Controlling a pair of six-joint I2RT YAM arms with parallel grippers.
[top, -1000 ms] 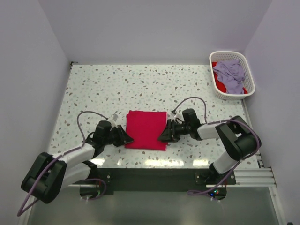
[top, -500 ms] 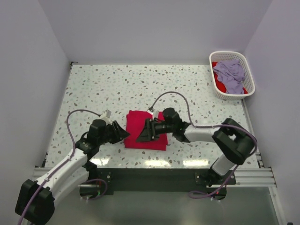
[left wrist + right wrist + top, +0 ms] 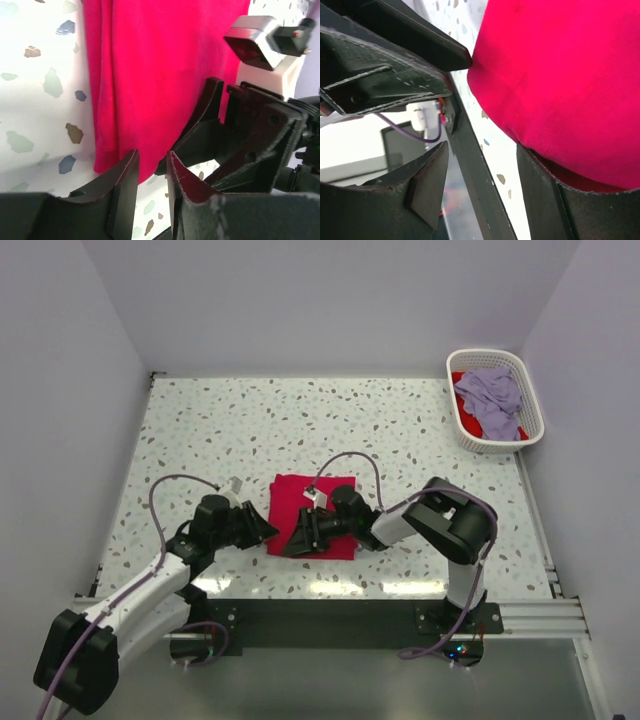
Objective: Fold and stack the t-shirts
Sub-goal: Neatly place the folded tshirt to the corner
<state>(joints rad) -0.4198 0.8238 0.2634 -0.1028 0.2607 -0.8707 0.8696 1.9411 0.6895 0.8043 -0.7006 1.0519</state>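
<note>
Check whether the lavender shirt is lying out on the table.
No, the lavender shirt lies bunched inside the white basket, as the top view shows.

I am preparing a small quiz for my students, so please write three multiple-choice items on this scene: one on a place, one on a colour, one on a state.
1. Where does the white basket stand on the table?
A) near left corner
B) middle, between the arms
C) far right corner

2. What colour is the topmost t-shirt in the basket?
A) green
B) lavender
C) black

3. In what state is the red t-shirt on the table?
A) folded flat
B) hanging in the air
C) spread out with sleeves open

Answers:
1 C, the top view shows it where the far and right walls meet.
2 B, its crumpled cloth is pale lavender.
3 A, it lies as a neat rectangle on the table.
</note>
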